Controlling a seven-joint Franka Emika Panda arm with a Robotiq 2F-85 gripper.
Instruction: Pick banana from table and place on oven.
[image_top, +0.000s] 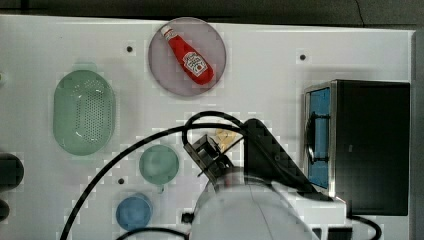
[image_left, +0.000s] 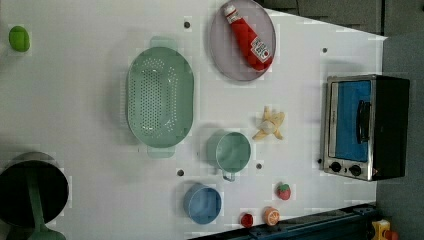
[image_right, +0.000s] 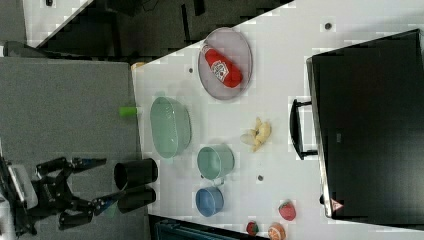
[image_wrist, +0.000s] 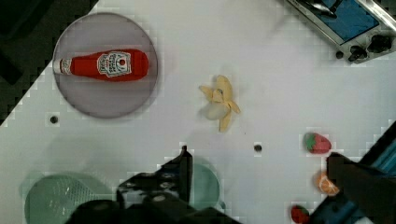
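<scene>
The pale-yellow banana (image_left: 270, 125) lies on the white table (image_left: 75, 100), between the green cup (image_left: 233, 151) and the oven (image_left: 365, 125). The oven has a black top (image_right: 370, 130) and a blue glass door, which is closed. In the top view the arm (image_top: 250, 200) hangs over the table's lower middle and covers most of the banana (image_top: 225, 137). In the top view my gripper (image_right: 100, 181) is raised well off the table, open and holding nothing. From the wrist, the banana (image_wrist: 219, 102) lies ahead of one dark finger (image_wrist: 184, 161).
A red ketchup bottle (image_left: 248, 37) lies on a grey plate (image_left: 222, 55). A green colander (image_left: 160, 102), a blue cup (image_left: 202, 203), a toy strawberry (image_left: 284, 191), an orange slice (image_left: 271, 215) and a black pot (image_left: 30, 187) also stand on the table.
</scene>
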